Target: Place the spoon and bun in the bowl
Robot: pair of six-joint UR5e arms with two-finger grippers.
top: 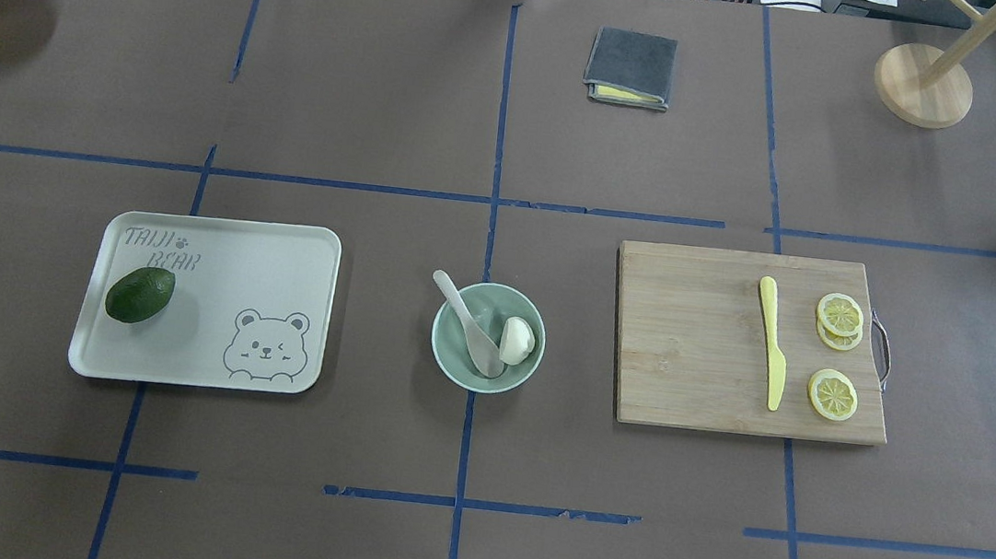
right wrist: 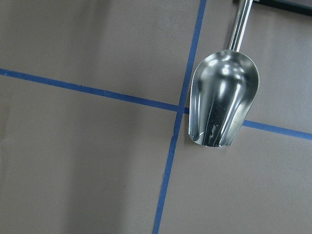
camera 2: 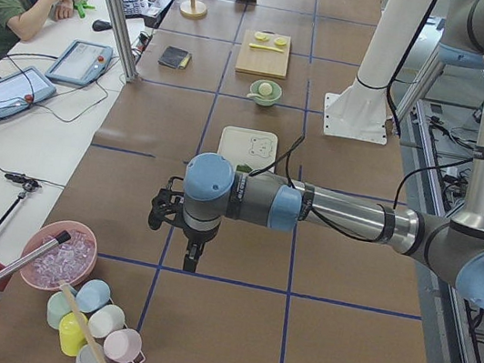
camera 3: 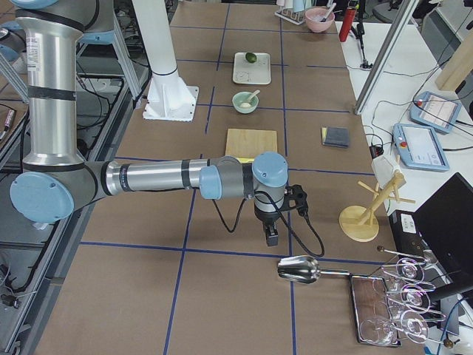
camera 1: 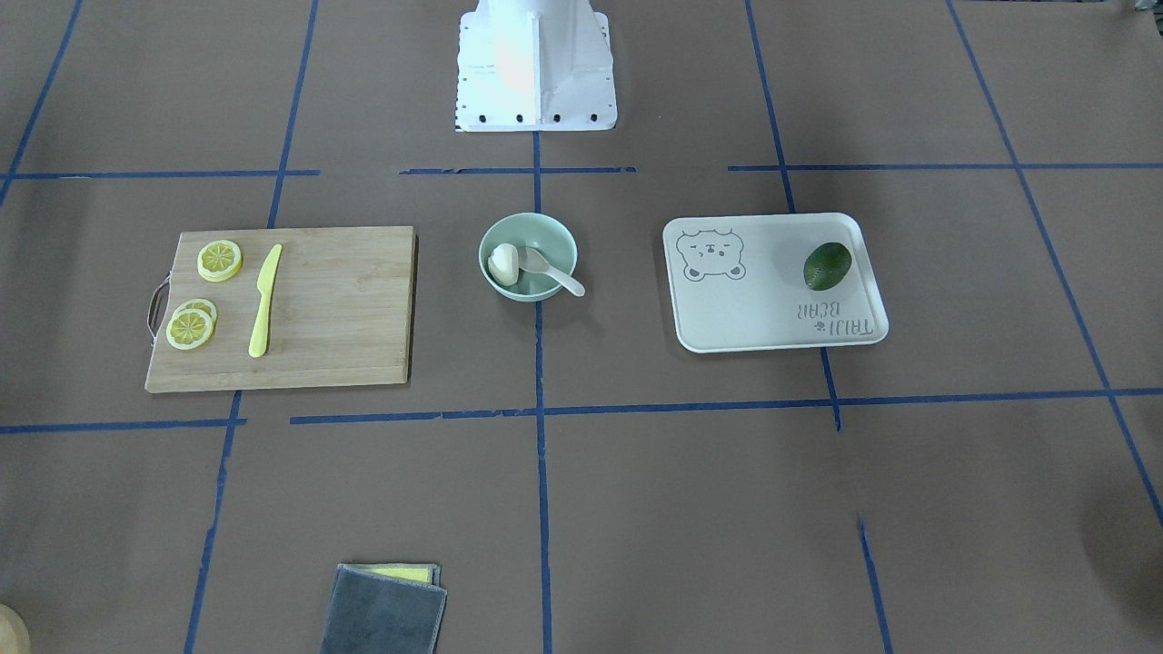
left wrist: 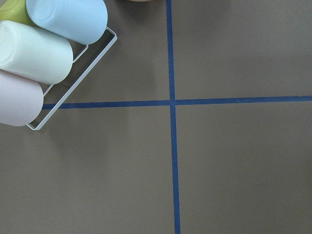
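Note:
The pale mint-green bowl (camera 1: 556,234) (top: 505,303) stands at the table's centre. The white bun (camera 1: 504,264) (top: 517,340) lies inside it. The off-white spoon (camera 1: 550,268) (top: 466,318) rests in the bowl with its scoop inside and its handle over the rim. Both arms are far from the bowl, at the table's ends. My left gripper (camera 2: 191,261) shows only in the exterior left view and my right gripper (camera 3: 271,238) only in the exterior right view. I cannot tell whether either is open or shut.
A wooden cutting board (top: 695,337) holds a yellow knife (top: 771,355) and lemon slices (top: 832,393). A bear-print tray (top: 268,265) holds an avocado (top: 140,295). A grey cloth (top: 629,68) lies at the far side. A cup rack (left wrist: 44,53) and a metal scoop (right wrist: 222,100) sit at the table's ends.

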